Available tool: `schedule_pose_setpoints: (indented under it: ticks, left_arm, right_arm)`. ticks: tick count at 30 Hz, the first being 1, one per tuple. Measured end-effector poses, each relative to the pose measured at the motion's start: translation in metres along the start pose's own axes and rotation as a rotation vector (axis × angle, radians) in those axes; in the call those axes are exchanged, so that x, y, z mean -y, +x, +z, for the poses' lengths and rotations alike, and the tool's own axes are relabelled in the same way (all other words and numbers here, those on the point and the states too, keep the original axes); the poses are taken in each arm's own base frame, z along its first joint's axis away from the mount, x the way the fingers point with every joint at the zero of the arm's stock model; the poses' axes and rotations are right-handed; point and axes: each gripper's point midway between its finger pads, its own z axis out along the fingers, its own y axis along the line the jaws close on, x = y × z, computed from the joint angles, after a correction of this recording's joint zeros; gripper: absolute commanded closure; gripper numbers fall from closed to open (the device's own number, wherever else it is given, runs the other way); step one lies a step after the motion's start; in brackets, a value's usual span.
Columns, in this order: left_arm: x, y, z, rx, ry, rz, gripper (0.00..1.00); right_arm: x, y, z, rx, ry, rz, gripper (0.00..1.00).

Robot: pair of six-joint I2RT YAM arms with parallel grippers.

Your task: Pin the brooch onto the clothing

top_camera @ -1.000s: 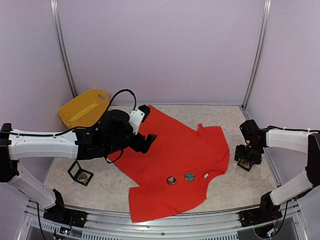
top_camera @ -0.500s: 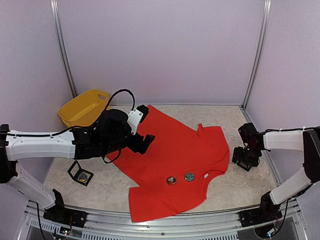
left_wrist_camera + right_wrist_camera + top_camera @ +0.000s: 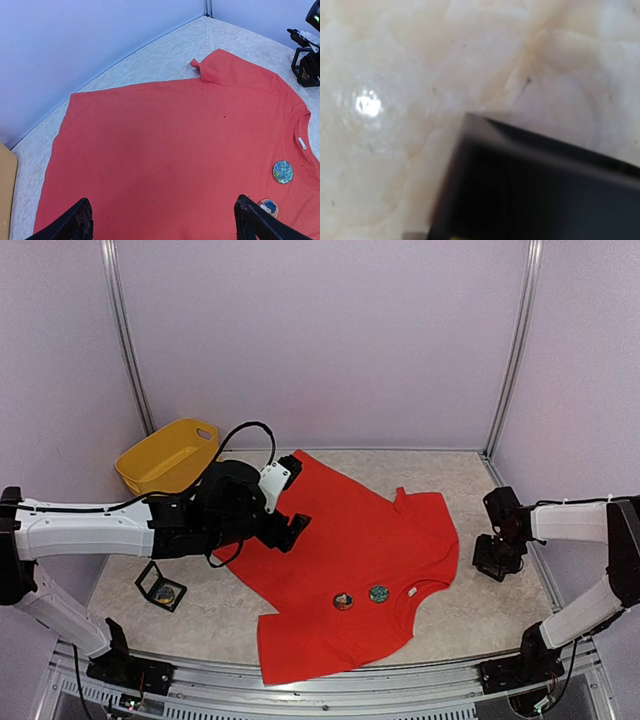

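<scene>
A red shirt (image 3: 350,560) lay flat mid-desk, collar near right, with a green brooch (image 3: 379,593) beside another brooch (image 3: 343,600) at the neckline. The left end effector (image 3: 162,222) hovered, spread wide, over the far-left hem. The right end effector (image 3: 496,558), partly open, hung low over a black case (image 3: 535,185); it likely needed centring before closing.

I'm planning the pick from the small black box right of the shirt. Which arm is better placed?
Right. The right tool sits low directly over that box, whose corner fills its wrist view; the left tool hangs open above the shirt, across the table.
</scene>
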Motion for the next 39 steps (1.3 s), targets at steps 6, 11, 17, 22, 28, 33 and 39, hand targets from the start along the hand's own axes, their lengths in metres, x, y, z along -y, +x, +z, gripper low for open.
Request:
schedule_pose_setpoints:
  ticks: [6,11,17,22,28,33,39]
  left_arm:
    - [0.002,0.006,0.005,-0.02,0.003,0.011,0.07]
    - [0.001,0.006,0.006,-0.022,0.004,0.009,0.07]
    - [0.001,0.001,0.006,-0.015,0.007,0.006,0.07]
    - [0.002,0.003,0.008,-0.024,0.007,0.009,0.07]
    - [0.002,0.002,0.008,-0.023,0.01,0.009,0.07]
    - [0.003,0.001,0.009,-0.022,0.026,0.004,0.07]
    - [0.008,-0.002,0.009,-0.013,0.075,-0.011,0.08]
  right_arm:
    - [0.002,-0.004,0.001,0.009,-0.004,-0.04,0.54]
    - [0.002,-0.005,0.001,0.014,-0.004,-0.049,0.59]
    - [0.003,-0.005,0.001,0.017,-0.001,-0.062,0.65]
    - [0.002,-0.009,-0.007,0.039,-0.017,-0.063,0.65]
    - [-0.003,-0.014,-0.019,0.064,-0.061,-0.065,0.66]
    - [-0.019,-0.017,-0.037,0.09,-0.164,-0.091,0.72]
    - [-0.081,-0.031,-0.107,0.246,-0.43,-0.229,0.71]
